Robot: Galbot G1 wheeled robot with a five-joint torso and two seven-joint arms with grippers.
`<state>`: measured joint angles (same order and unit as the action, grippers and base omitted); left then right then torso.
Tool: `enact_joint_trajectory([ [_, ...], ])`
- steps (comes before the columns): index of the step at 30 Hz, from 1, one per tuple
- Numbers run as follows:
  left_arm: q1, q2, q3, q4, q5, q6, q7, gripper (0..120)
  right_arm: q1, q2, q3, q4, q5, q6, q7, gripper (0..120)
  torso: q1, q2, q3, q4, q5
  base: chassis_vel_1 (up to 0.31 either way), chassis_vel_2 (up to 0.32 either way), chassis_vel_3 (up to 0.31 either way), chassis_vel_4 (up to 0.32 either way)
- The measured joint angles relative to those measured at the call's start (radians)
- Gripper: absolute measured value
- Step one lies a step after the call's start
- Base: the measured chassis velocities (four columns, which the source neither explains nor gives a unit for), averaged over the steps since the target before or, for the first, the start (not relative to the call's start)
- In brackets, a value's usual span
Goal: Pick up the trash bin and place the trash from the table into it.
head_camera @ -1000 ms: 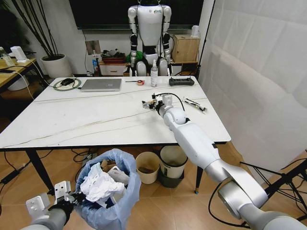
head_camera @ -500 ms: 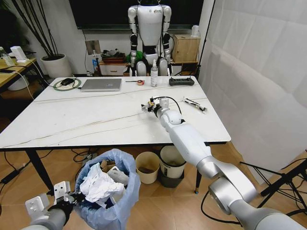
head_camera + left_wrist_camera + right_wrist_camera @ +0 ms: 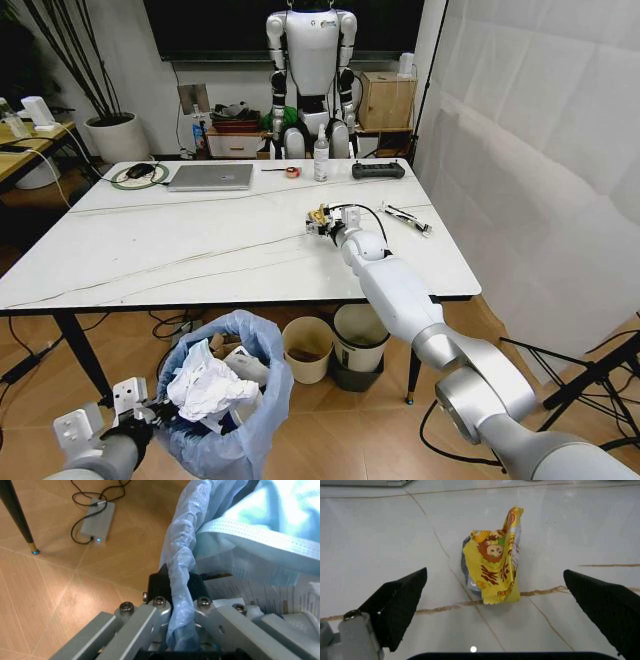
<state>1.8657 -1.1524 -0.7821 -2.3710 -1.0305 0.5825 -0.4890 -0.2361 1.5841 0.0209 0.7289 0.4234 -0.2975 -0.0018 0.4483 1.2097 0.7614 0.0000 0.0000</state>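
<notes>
The trash bin, lined with a light-blue bag, hangs low at the left in front of the table; crumpled white paper and cardboard fill it. My left gripper is shut on its rim, and the left wrist view shows the fingers clamped over the blue bag edge. My right gripper reaches over the table's right half, open. A yellow snack wrapper stands crumpled on the marble just ahead of the open fingertips; in the head view this wrapper sits at the gripper's tip.
A silver laptop, a bottle and a black controller stand along the far edge. A crumpled black-and-white wrapper lies right of the gripper. A cream bucket and a white round bin sit under the table.
My right arm has shifted a little, with the elbow drawn in and the wrist turned, keeping the gripper by the wrapper. The left arm and the bin have not moved.
</notes>
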Motion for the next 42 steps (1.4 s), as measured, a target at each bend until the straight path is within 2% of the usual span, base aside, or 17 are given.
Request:
enact_joint_trajectory([
  [13, 0.001, -0.001, -0.001, 0.000, 0.003, -0.001, 0.001, 0, 0.002, 0.007, 0.009, -0.016, -0.002, 0.003, -0.005, 99, 0.000, 0.000, 0.000, 0.0000, 0.0000, 0.000, 0.000, 0.000, 0.000],
  [18, -0.001, -0.003, 0.002, 0.000, 0.005, -0.001, 0.001, 0, 0.003, 0.007, 0.012, -0.021, 0.000, 0.004, -0.010, 94, 0.000, 0.000, 0.000, 0.0000, 0.0000, 0.000, 0.000, 0.000, 0.000],
  [20, -0.001, -0.004, 0.002, 0.001, 0.005, -0.001, 0.001, 0, 0.003, 0.008, 0.013, -0.023, 0.000, 0.004, -0.012, 86, 0.000, 0.000, 0.000, 0.0000, 0.0000, 0.000, 0.000, 0.000, 0.000],
  [21, -0.001, -0.004, 0.002, 0.001, 0.005, -0.001, 0.001, 0, 0.003, 0.008, 0.013, -0.023, 0.000, 0.004, -0.012, 86, 0.000, 0.000, 0.000, 0.0000, 0.0000, 0.000, 0.000, 0.000, 0.000],
  [23, -0.001, -0.005, 0.003, 0.003, 0.007, -0.001, 0.002, 0, 0.003, 0.010, 0.017, -0.032, 0.001, 0.006, -0.016, 72, 0.000, 0.000, 0.000, 0.0000, 0.0000, 0.000, 0.000, 0.000, 0.000],
  [25, 0.000, -0.004, 0.003, 0.003, 0.007, -0.001, 0.002, 0, 0.003, 0.011, 0.020, -0.037, 0.002, 0.006, -0.017, 64, 0.000, 0.000, 0.000, 0.0000, 0.0000, 0.000, 0.000, 0.000, 0.000],
  [26, 0.000, -0.004, 0.003, 0.003, 0.007, -0.001, 0.002, 0, 0.003, 0.011, 0.020, -0.037, 0.002, 0.006, -0.017, 64, 0.000, 0.000, 0.000, 0.0000, 0.0000, 0.000, 0.000, 0.000, 0.000],
  [29, -0.001, -0.003, 0.002, 0.003, 0.007, -0.001, 0.002, 0, 0.004, 0.013, 0.022, -0.041, 0.002, 0.006, -0.017, 54, 0.000, 0.000, 0.000, 0.0000, 0.0000, 0.000, 0.000, 0.000, 0.000],
  [32, -0.003, -0.002, 0.002, 0.006, 0.007, -0.001, 0.003, 0, 0.006, 0.014, 0.022, -0.042, 0.003, 0.006, -0.017, 37, 0.000, 0.000, 0.000, 0.0001, 0.0000, 0.000, 0.000, 0.000, 0.000],
  [36, -0.006, -0.002, 0.002, 0.009, 0.007, -0.001, 0.003, 0, 0.006, 0.015, 0.022, -0.044, 0.003, 0.006, -0.017, 29, 0.000, 0.000, 0.000, 0.0000, 0.0000, 0.000, 0.000, 0.000, 0.000],
  [37, -0.007, -0.002, 0.003, 0.011, 0.007, -0.001, 0.003, 0, 0.007, 0.015, 0.022, -0.046, 0.003, 0.006, -0.017, 20, 0.000, 0.000, 0.000, 0.0000, 0.0000, 0.000, 0.000, 0.000, 0.000],
  [41, -0.007, -0.001, 0.003, 0.014, 0.007, -0.001, 0.003, 0, 0.008, 0.013, 0.022, -0.047, 0.004, 0.005, -0.017, 6, 0.000, 0.000, 0.000, 0.0001, 0.0000, 0.000, 0.000, 0.000, 0.000],
  [42, -0.007, -0.001, 0.003, 0.014, 0.007, -0.001, 0.003, 0, 0.008, 0.013, 0.022, -0.047, 0.004, 0.005, -0.017, 6, 0.000, 0.000, 0.000, 0.0001, 0.0000, 0.000, 0.000, 0.000, 0.000],
])
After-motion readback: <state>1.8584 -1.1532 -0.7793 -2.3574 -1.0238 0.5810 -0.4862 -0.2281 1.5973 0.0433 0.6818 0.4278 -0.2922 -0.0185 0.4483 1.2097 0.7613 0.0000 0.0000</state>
